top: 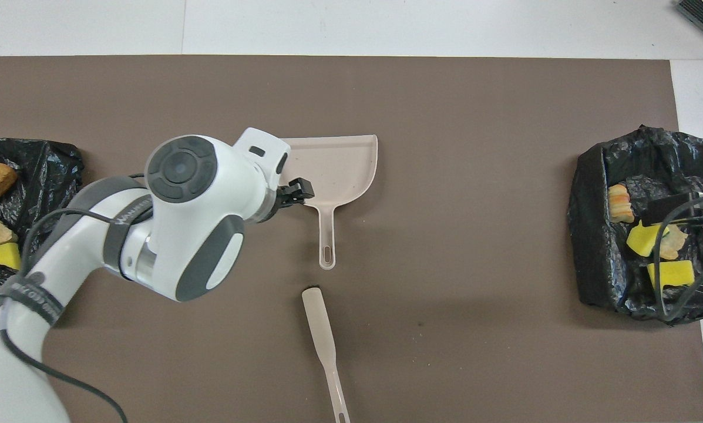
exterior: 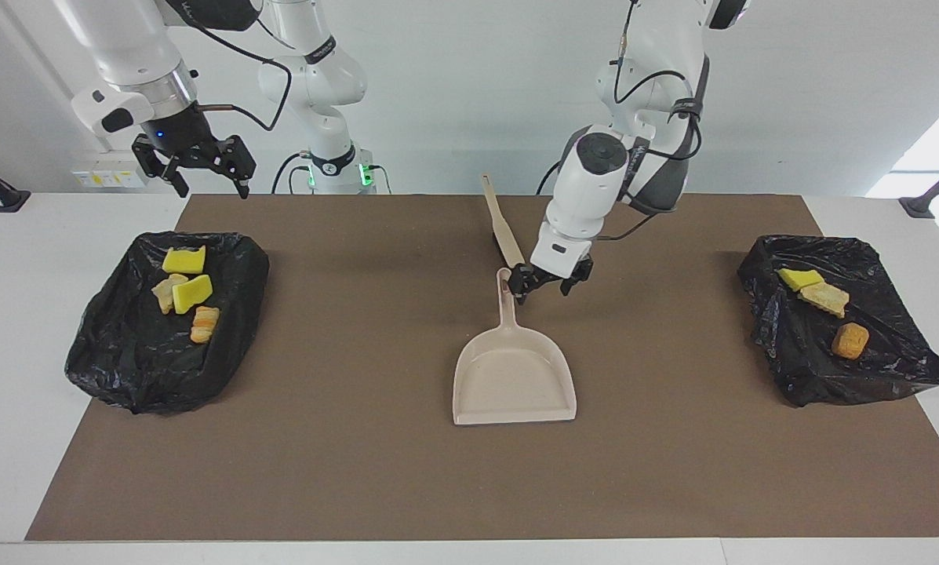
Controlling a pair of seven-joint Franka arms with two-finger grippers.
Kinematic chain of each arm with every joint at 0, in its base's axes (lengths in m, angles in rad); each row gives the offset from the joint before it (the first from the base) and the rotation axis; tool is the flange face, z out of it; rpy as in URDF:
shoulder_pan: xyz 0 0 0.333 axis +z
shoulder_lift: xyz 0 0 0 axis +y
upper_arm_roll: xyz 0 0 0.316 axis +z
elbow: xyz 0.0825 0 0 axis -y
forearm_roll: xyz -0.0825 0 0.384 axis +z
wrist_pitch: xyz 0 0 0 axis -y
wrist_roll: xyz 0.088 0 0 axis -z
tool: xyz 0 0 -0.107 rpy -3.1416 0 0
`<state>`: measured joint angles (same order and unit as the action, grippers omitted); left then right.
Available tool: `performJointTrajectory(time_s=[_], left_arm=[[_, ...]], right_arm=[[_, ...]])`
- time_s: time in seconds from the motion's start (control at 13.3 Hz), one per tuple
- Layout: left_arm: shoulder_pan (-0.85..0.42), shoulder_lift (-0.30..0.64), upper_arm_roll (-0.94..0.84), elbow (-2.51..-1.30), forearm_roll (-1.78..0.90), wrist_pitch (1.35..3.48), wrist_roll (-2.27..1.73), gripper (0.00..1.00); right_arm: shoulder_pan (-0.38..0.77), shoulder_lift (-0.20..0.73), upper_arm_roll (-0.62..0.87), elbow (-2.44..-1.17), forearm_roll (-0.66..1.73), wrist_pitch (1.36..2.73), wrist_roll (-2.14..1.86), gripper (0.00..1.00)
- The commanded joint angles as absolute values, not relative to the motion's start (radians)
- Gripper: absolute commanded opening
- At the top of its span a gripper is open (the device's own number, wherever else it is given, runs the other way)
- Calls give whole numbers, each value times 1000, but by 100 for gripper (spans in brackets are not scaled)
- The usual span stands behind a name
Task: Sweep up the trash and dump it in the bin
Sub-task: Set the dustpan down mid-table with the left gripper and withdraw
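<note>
Beige dustpan [exterior: 514, 375] lies free; left hand [exterior: 542, 284] open, empty.

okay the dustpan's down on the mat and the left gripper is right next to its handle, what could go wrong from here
1. The left gripper hangs open beside the dustpan handle; a low withdrawal could clip it and skew the pan.
2. The brush lies right by the handle end, so the arm might knock it too.
</note>
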<state>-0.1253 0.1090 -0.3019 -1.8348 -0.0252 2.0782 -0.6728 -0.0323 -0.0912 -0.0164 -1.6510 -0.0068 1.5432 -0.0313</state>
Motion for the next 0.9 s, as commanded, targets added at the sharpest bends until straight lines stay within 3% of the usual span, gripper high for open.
performJointTrajectory(time_s=[0.0, 0.6, 0.83], left_arm=[[-42, -3, -307, -1848, -26, 1949, -521, 100], [216, -143, -301, -1836, -34, 1698, -45, 100], [227, -143, -282, -1720, -34, 1576, -26, 100]], right_arm=[[-35, -74, -11, -1608, -6, 1514, -103, 100], [-37, -58, -11, -1612, 8, 1517, -14, 100], [-37, -58, -11, -1612, 9, 1519, -15, 100]])
